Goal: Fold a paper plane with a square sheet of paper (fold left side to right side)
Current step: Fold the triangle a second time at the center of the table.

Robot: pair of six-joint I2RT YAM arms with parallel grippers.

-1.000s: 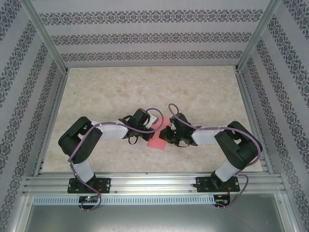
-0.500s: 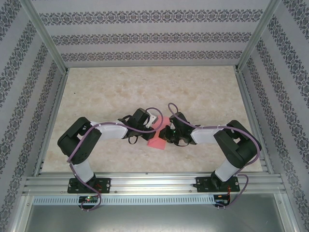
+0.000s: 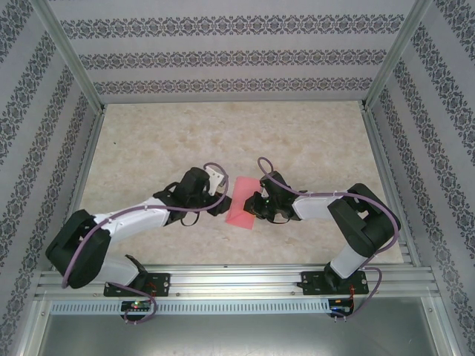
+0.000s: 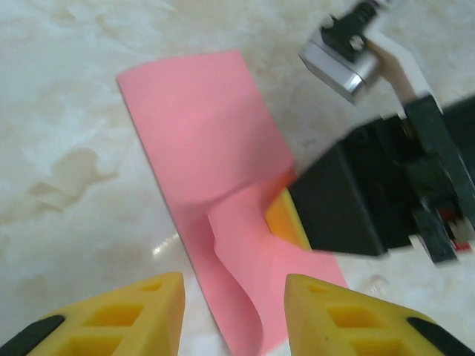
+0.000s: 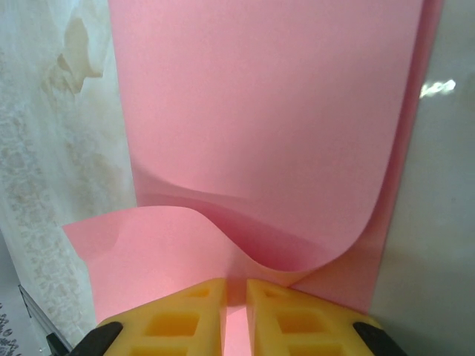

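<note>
Right wrist view: the right end effector sits at 6 o'clock, its yellow fingers nearly together and pinching a lifted edge of the square sheet of paper. From that pinch the upper layer bows up in a soft curl, while the rest lies flat toward 12 o'clock; a second layer shows along the 3 o'clock edge.

In the left wrist view, the left end effector stands at a moderate gap with nothing between its fingers, hovering over the strip's near end. The sheet here is a long salmon-pink strip, doubled over, running from 11 o'clock to 5 o'clock. It is smooth and plain, with one flap puckered where the right arm's yellow finger grips it at 3 o'clock.

From the top external view, the paper lies on the marbled bench just below centre, between the two arms. Its long axis runs roughly from 12 to 6 o'clock, with the near end leaning toward 7. The right end effector touches its 3 o'clock edge; the left end effector is just beside its 9 o'clock edge.
</note>
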